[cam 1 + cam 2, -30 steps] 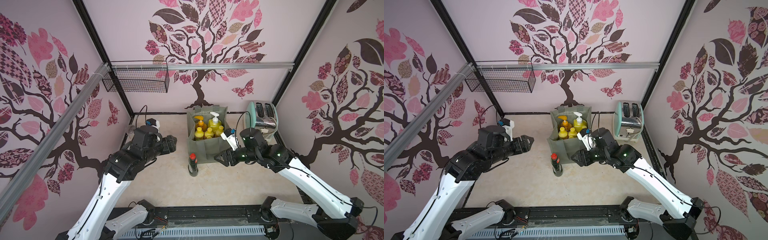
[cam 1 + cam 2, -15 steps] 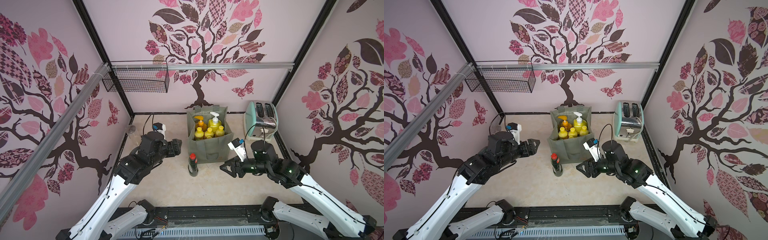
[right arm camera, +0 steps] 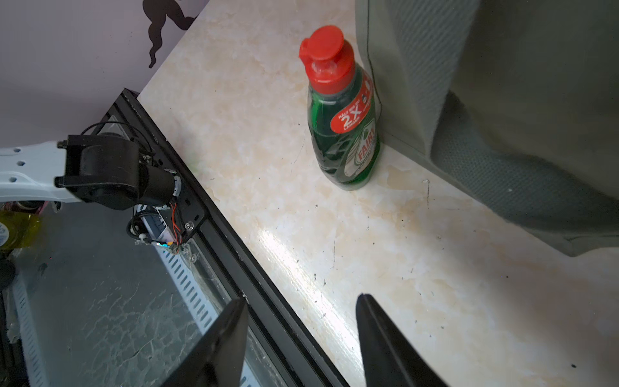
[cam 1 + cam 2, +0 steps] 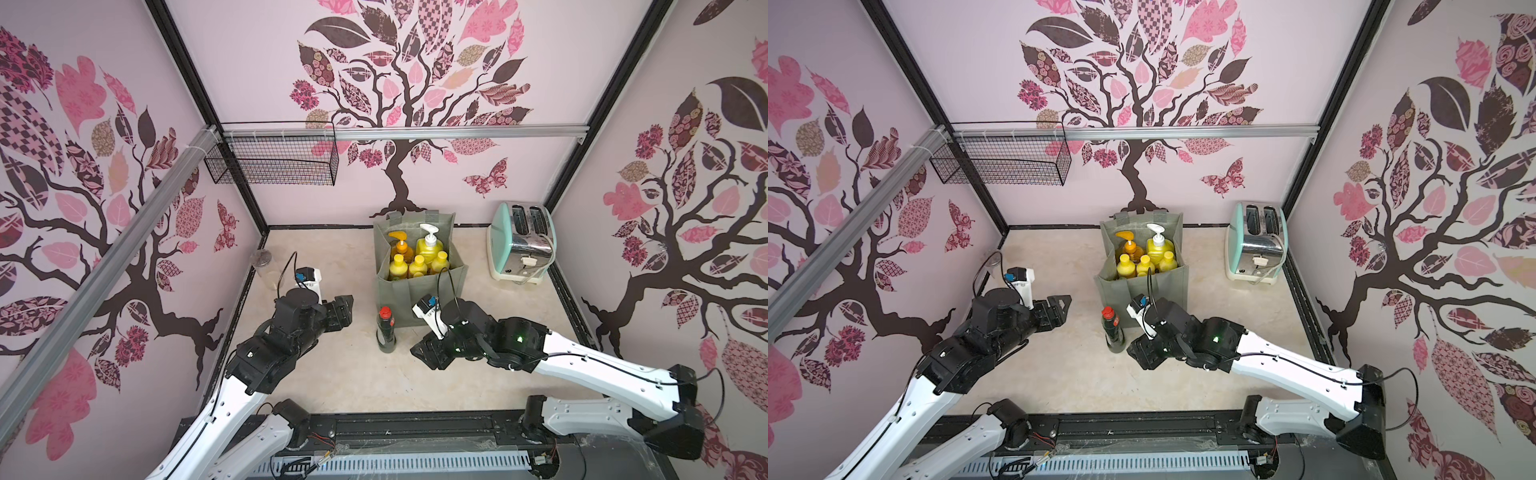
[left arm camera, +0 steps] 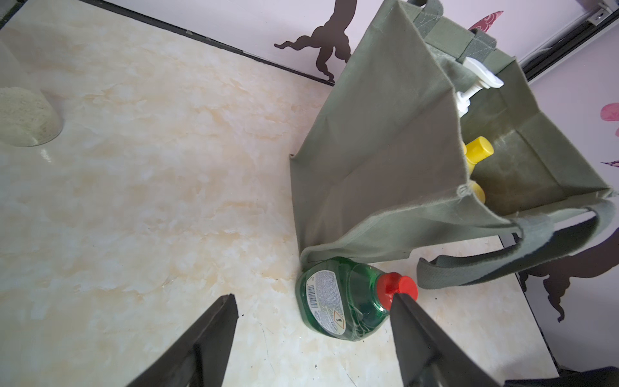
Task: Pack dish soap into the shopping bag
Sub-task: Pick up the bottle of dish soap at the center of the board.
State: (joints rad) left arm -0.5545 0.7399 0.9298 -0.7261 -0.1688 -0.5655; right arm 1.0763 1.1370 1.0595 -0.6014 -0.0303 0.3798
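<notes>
The grey-green shopping bag (image 4: 419, 291) (image 4: 1142, 291) (image 5: 385, 150) (image 3: 502, 100) stands open at the back middle. Inside it are an orange pump bottle (image 4: 400, 246), a yellow pump bottle (image 4: 430, 247) and small yellow-capped bottles (image 4: 417, 266). A green, red-capped dish soap bottle (image 4: 385, 330) (image 4: 1113, 330) (image 5: 345, 298) (image 3: 345, 117) stands upright on the table against the bag's front left corner. My left gripper (image 4: 345, 309) (image 5: 315, 298) hovers open to the bottle's left, holding nothing. My right gripper (image 4: 424, 353) (image 3: 303, 298) is open and empty, well above the table to the bottle's right.
A mint and chrome toaster (image 4: 521, 245) stands at the back right. A clear glass jar (image 4: 266, 268) sits by the left wall, a black wire basket (image 4: 274, 160) hangs on the back rail, and the black front rail (image 4: 415, 424) edges the table.
My right gripper has come away from the bag's front, down toward the table's front edge, its jaws narrowing a little. My left gripper has come down a little.
</notes>
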